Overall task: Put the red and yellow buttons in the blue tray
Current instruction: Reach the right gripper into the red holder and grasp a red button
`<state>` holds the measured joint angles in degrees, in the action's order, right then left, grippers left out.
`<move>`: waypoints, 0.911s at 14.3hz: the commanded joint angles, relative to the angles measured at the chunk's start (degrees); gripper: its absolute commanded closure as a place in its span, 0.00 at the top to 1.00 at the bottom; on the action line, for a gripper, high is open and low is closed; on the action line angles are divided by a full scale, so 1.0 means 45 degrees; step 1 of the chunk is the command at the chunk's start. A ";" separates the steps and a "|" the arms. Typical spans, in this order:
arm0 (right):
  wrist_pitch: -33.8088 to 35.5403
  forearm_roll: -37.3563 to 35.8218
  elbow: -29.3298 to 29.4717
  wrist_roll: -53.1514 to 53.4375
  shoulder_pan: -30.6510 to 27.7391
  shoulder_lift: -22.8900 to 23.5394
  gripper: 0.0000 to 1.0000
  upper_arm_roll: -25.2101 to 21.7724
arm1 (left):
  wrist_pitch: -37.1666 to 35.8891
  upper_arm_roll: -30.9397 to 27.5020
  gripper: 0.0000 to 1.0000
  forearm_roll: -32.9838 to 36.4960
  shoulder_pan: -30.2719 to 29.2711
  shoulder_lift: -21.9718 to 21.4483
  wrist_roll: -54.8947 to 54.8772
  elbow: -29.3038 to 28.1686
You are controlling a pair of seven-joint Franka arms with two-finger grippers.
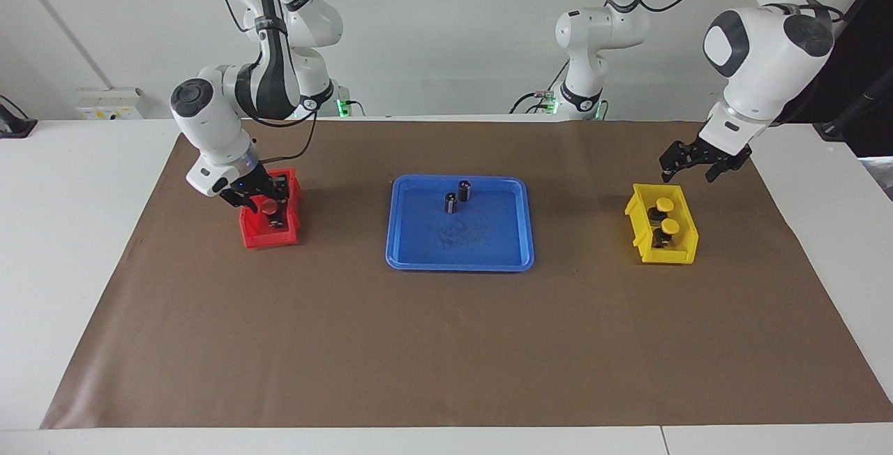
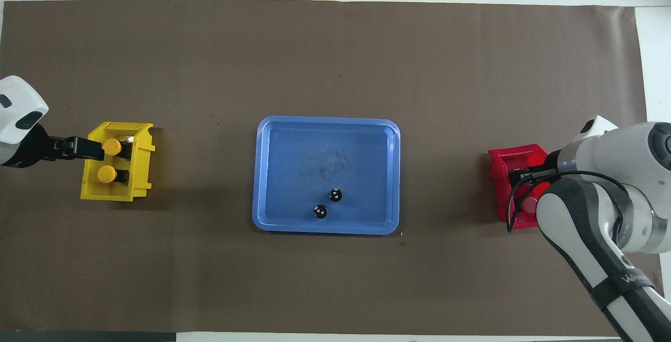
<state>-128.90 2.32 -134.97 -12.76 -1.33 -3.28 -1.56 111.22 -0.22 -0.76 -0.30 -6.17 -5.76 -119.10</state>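
Observation:
The blue tray [image 1: 418, 245] [image 2: 278, 174] lies mid-table and holds no buttons. Two yellow buttons [image 1: 664, 204] [image 1: 670, 225] stand in the small yellow bin [image 1: 680, 254] toward the left arm's end; they also show in the overhead view [image 2: 111, 146] [image 2: 106, 174]. My left gripper [image 1: 692, 169] [image 2: 89, 148] is open and empty, well above the bin's edge nearest the robots. My right gripper [image 1: 264, 202] is down in the small red bin [image 1: 254, 235] [image 2: 502, 174], right at a red button [image 1: 268, 210] [image 2: 528, 204]. The second red button is mostly hidden.
Two dark capless cylinders [image 1: 464, 190] [image 1: 451, 202] stand in the tray near its edge closest to the robots. A brown mat [image 1: 446, 343] covers the table between the bins and the tray.

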 commanded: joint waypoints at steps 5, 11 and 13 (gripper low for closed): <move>-0.0126 0.0187 -0.0339 -0.0445 -0.0192 -0.0305 0.18 0.0074 | 0.2452 0.0009 0.91 0.0227 -0.0304 -0.0348 -0.0301 -0.2575; 0.4982 0.0167 0.5234 0.0681 0.0468 0.1428 0.18 0.0152 | 0.2922 0.0009 0.76 0.0227 -0.0536 0.0023 -0.0672 -0.2772; 0.6180 0.0167 0.7212 0.2282 0.1425 0.2192 0.18 0.0152 | 0.3175 0.0009 0.72 0.0227 -0.0558 0.0120 -0.0711 -0.2772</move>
<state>-106.63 2.51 -113.49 -8.16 1.66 0.13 -1.21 123.16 -0.29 -0.74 -1.88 -5.78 -7.89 -130.62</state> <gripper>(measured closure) 0.590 0.256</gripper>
